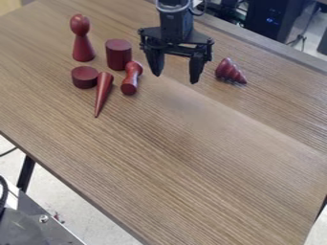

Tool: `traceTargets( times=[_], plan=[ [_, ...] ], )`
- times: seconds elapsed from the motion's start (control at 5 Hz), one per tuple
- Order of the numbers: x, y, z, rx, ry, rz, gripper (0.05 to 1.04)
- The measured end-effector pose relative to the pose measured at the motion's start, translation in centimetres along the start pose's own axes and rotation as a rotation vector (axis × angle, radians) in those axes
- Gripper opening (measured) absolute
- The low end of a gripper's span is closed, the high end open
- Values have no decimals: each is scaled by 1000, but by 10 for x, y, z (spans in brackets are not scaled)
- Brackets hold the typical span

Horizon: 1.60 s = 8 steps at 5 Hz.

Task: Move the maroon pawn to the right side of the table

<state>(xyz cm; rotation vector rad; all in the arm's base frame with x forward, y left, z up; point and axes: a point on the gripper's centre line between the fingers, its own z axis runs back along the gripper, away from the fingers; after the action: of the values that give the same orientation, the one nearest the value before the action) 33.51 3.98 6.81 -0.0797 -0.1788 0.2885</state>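
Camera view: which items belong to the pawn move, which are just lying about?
In the job:
- maroon pawn, upright, far left
- open hand
- table, right side is the target

Lying about:
- tall cylinder
- short disc
- smooth cone
- knobbed piece
- ridged cone

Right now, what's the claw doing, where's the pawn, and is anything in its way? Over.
Gripper empty, jaws open. Maroon pawn upright, not yet gripped. Taller cylinder stands between them, possibly in the way.
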Motion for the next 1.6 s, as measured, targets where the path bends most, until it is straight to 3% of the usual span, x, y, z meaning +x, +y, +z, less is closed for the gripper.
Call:
traceTargets(
  times=[0.2, 0.6, 1.0, 1.2, 1.4, 1.6],
  plan=[
    [5, 2, 4, 0, -5, 3, 992],
    [12, 16, 7, 50, 17, 7, 992],
    [9, 29, 5, 99, 75, 86, 992],
    [5, 34, 3, 103, 91, 126, 992],
    [-2, 43, -5, 105, 152, 179, 992],
    [-6, 50, -4, 119, 174, 211, 992]
  ],
)
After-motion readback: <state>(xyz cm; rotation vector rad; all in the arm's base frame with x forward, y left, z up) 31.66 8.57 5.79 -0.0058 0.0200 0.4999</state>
